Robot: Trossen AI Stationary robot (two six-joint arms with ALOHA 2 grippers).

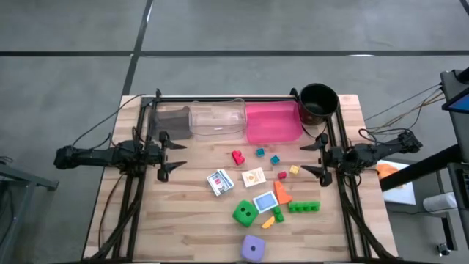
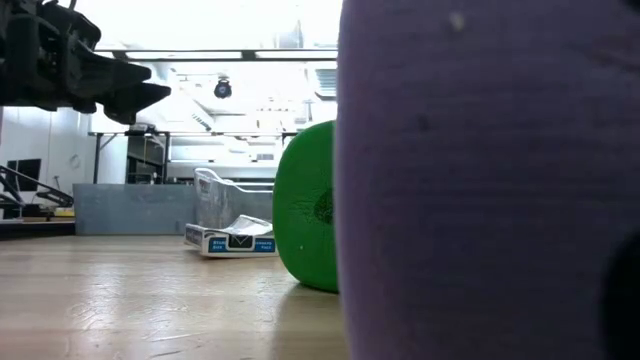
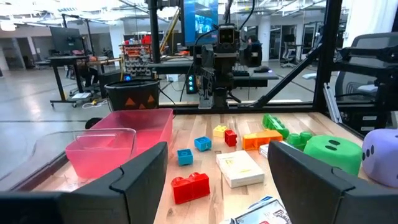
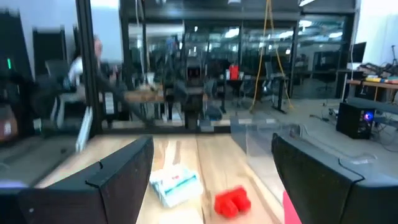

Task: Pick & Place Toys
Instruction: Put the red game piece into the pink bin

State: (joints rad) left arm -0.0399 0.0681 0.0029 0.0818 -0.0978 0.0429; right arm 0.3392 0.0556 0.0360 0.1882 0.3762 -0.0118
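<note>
Toys lie scattered on the wooden table (image 1: 183,213): a red brick (image 1: 237,156), teal bricks (image 1: 260,152), a yellow brick (image 1: 294,169), orange bricks (image 1: 282,193), a green brick (image 1: 303,207), white printed cards (image 1: 219,182), a green die (image 1: 245,213) and a purple die (image 1: 253,247). My left gripper (image 1: 170,154) is open at the table's left side, above the surface. My right gripper (image 1: 315,156) is open at the right side. Both are empty. In the left wrist view the red brick (image 3: 191,186) and a card (image 3: 240,168) lie ahead.
A grey tray (image 1: 173,122), a clear tray (image 1: 218,121) and a pink tray (image 1: 273,121) stand in a row along the far edge, with a round black pot (image 1: 318,101) at the far right corner. A black frame rail (image 1: 227,99) runs behind them.
</note>
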